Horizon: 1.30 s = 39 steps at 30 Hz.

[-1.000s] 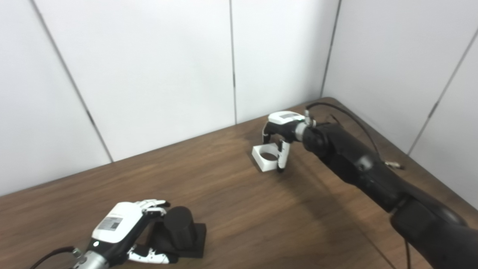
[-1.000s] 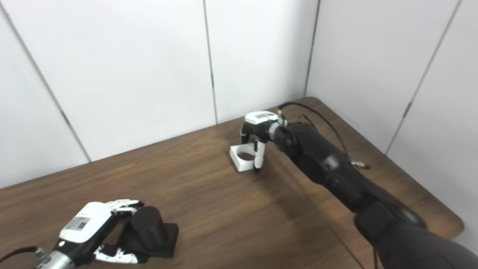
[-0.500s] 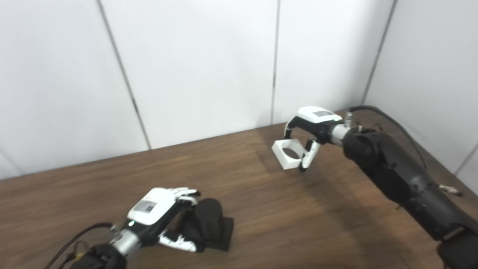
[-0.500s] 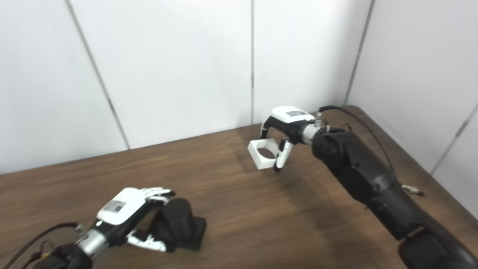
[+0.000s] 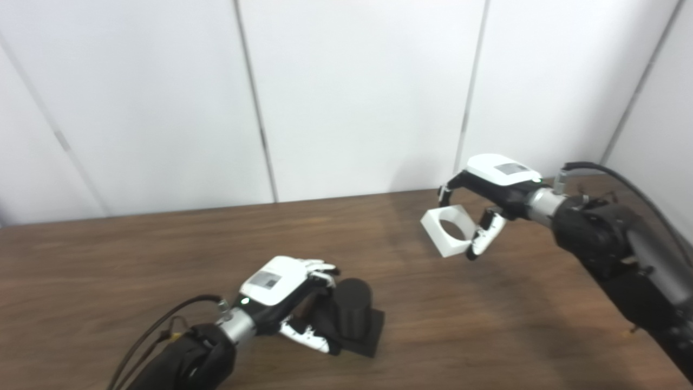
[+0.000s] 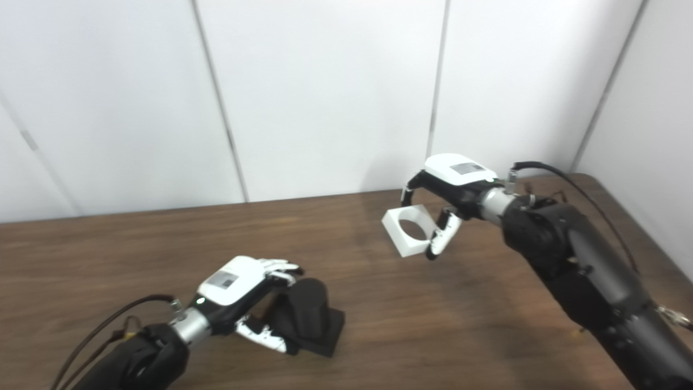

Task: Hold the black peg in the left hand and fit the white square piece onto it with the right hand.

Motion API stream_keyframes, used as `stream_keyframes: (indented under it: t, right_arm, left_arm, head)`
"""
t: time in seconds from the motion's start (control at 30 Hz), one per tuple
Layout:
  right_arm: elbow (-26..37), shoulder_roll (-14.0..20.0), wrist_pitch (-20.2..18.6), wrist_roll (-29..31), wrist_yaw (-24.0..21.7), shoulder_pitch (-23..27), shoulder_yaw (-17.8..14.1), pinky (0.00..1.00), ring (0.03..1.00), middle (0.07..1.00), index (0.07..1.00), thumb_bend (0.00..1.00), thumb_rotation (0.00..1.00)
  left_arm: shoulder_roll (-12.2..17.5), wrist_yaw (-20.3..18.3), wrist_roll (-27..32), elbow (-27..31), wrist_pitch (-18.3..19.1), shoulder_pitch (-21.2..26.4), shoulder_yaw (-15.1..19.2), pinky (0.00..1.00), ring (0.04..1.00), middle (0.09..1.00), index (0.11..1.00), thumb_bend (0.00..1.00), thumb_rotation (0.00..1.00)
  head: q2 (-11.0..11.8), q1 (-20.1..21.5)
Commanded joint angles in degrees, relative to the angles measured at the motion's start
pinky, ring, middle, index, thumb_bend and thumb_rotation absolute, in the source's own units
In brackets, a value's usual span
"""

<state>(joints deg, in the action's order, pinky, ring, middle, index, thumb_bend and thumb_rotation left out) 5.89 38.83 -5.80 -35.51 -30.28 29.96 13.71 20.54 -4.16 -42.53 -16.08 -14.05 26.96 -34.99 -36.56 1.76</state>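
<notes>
The black peg (image 5: 354,314), a round post on a square black base, stands on the brown table (image 5: 108,271) at the lower middle. My left hand (image 5: 284,295) is closed around its left side, fingers over the top and thumb low by the base. My right hand (image 5: 490,197) is shut on the white square piece (image 5: 449,232), which has a round hole, and holds it tilted above the table at the right. The piece is well to the right of the peg and farther back. The same scene shows in the right eye view: peg (image 6: 308,314), white piece (image 6: 410,231).
White wall panels (image 5: 352,92) close off the table at the back and right. A black cable (image 5: 612,173) runs along my right arm. Another cable (image 5: 157,327) trails from my left wrist.
The camera has swung, shifting the whole picture. My right hand has lifted the white piece off the table and holds it in the air. My left hand stays on the peg.
</notes>
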Motion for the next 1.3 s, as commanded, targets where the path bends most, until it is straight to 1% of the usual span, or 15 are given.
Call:
stream_keyframes:
  t: [0.0, 0.1, 0.23, 0.4, 0.43, 0.6, 0.8, 1.17, 1.27]
  right_arm:
    - [2.1, 1.1, 1.66, 0.04, 0.32, 3.19, -0.93, 0.82, 0.84, 0.772, 0.478, 0.52, 0.13]
    - [2.91, 0.34, 2.61, 1.02, 0.39, 3.29, -0.92, 0.81, 0.833, 0.769, 0.478, 0.52, 0.13]
    - [4.78, -0.69, 2.9, 0.87, -0.4, 3.49, -0.43, 0.78, 0.83, 0.766, 0.478, 0.52, 0.13]
    - [6.88, -2.44, 2.45, 0.93, -2.73, 4.49, 0.93, 0.79, 0.834, 0.769, 0.478, 0.52, 0.13]
    - [7.09, -2.68, 2.45, 0.93, -3.01, 4.64, 1.06, 0.78, 0.832, 0.766, 0.478, 0.52, 0.13]
    - [7.48, -4.15, 3.45, 1.14, -3.66, 5.15, 1.64, 0.79, 0.825, 0.759, 0.478, 0.52, 0.13]
    - [8.65, -5.68, 2.28, 1.61, -5.62, 5.63, 2.7, 0.8, 0.827, 0.761, 0.477, 0.52, 0.13]
    - [9.2, -7.64, 2.53, 0.91, -8.21, 5.79, 4.5, 0.8, 0.824, 0.764, 0.476, 0.52, 0.13]
    - [9.94, -7.84, 2.39, 1.08, -9.29, 6.07, 4.77, 0.8, 0.825, 0.764, 0.476, 0.52, 0.13]
  left_arm:
    - [0.12, -4.69, -4.86, -3.81, 2.76, -1.77, -2.91, 0.84, 0.871, 0.849, 0.49, 0.52, 0.08]
    - [-0.02, -5.42, -5.18, -3.51, 3.36, -1.48, -3.06, 0.84, 0.879, 0.852, 0.49, 0.52, 0.08]
    - [-0.07, -5.82, -5.61, -3.14, 3.82, -1.29, -3.29, 0.85, 0.88, 0.855, 0.49, 0.52, 0.08]
    - [-0.2, -6.22, -5.6, -2.93, 4.2, -1.27, -3.26, 0.85, 0.882, 0.861, 0.49, 0.52, 0.08]
    - [-0.2, -6.23, -5.55, -2.89, 4.2, -1.27, -3.23, 0.85, 0.88, 0.86, 0.49, 0.52, 0.08]
    - [-0.25, -6.28, -5.49, -2.46, 4.37, -1.36, -3.13, 0.84, 0.877, 0.857, 0.49, 0.52, 0.08]
    - [-0.33, -6.39, -5.7, -2.24, 4.9, -1.38, -3.28, 0.85, 0.878, 0.858, 0.49, 0.52, 0.08]
    - [-0.26, -6.13, -5.64, -2.16, 4.81, -1.29, -3.32, 0.84, 0.875, 0.854, 0.489, 0.52, 0.08]
    - [-0.19, -6.8, -5.41, -1.94, 5.0, -1.2, -3.32, 0.85, 0.878, 0.856, 0.489, 0.52, 0.08]
  head:
    - [-0.1, -0.24]
    - [-0.31, -1.0]
    - [-0.46, -1.18]
    - [-0.61, -1.21]
    - [-0.93, -0.81]
    - [-1.13, -0.62]
    - [-1.43, -0.74]
    - [-1.76, -0.84]
    - [-2.02, -0.65]
